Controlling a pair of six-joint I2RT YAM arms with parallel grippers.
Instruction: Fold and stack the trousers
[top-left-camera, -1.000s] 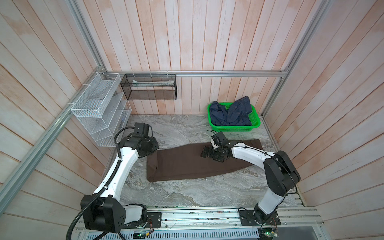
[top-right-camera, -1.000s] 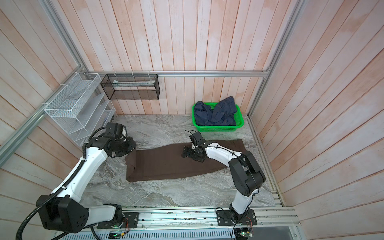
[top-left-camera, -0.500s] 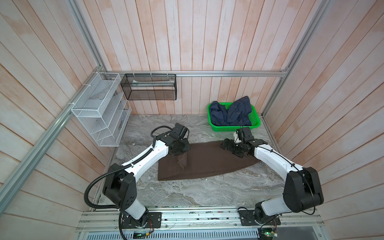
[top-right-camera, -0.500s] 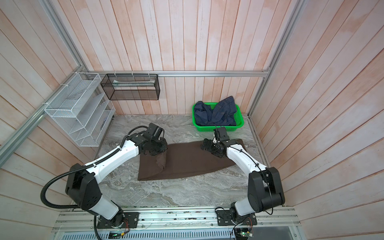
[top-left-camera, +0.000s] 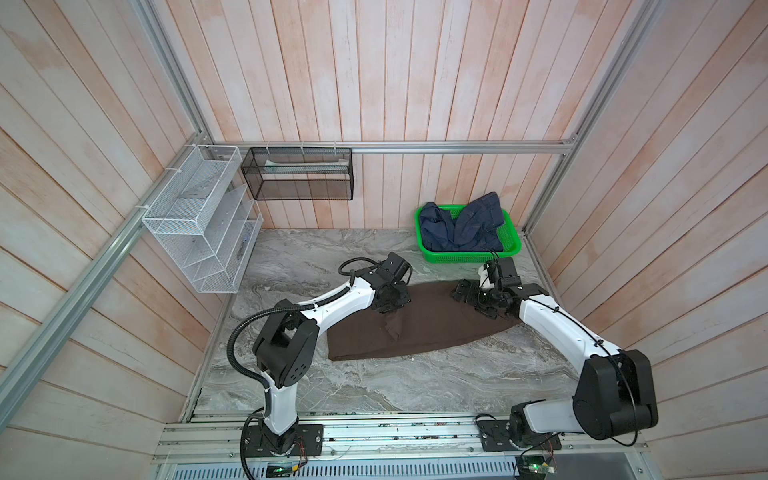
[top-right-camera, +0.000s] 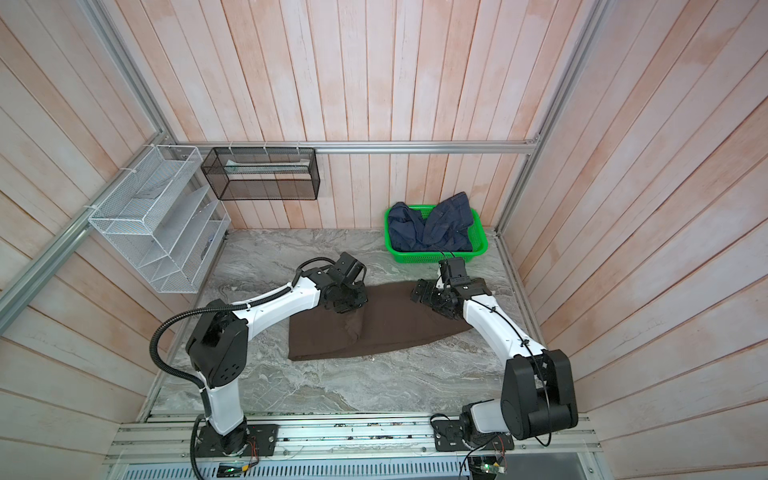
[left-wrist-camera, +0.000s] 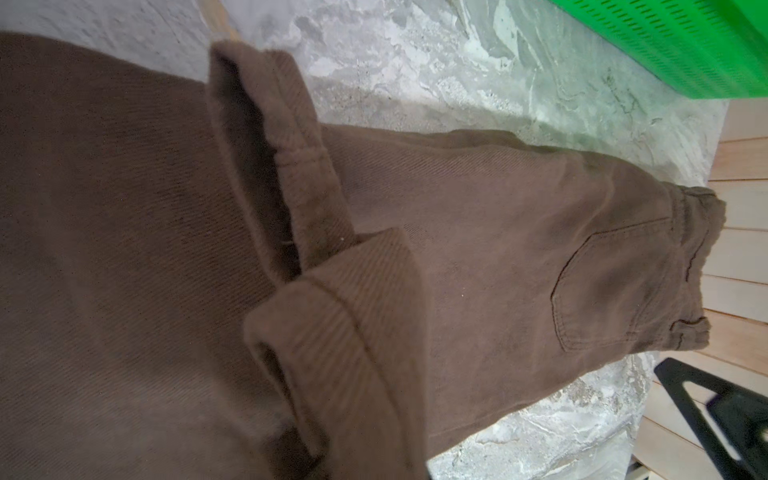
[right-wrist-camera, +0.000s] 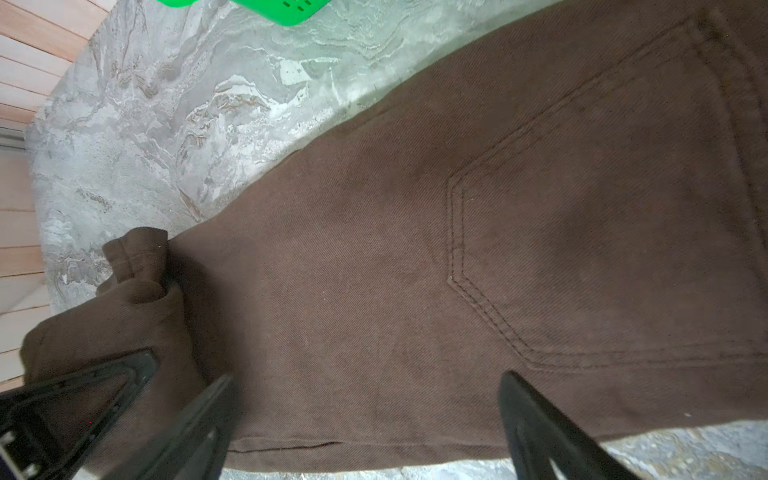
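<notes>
The dark brown trousers (top-left-camera: 440, 332) (top-right-camera: 395, 328) lie across the marble table, their left part doubled over. My left gripper (top-left-camera: 390, 309) (top-right-camera: 346, 307) hovers above their middle, shut on the leg ends, and a bunch of cloth hangs below it. In the left wrist view the two hems (left-wrist-camera: 332, 291) rise in front of the camera and hide the fingers. My right gripper (top-left-camera: 469, 297) (top-right-camera: 428, 297) (right-wrist-camera: 365, 432) stands open just over the seat, next to the back pocket (right-wrist-camera: 582, 228). Nothing is between its fingers (right-wrist-camera: 536, 424).
A green basket (top-left-camera: 513, 245) (top-right-camera: 482, 245) holding a navy denim garment (top-left-camera: 461, 224) stands at the back right, close behind my right gripper. A white wire rack (top-left-camera: 199, 220) and a black mesh basket (top-left-camera: 299, 174) hang on the walls at the back left.
My left gripper has carried the leg ends from the table's left side rightwards over the trousers to their middle. The right gripper has shifted right, from the middle to the seat end.
</notes>
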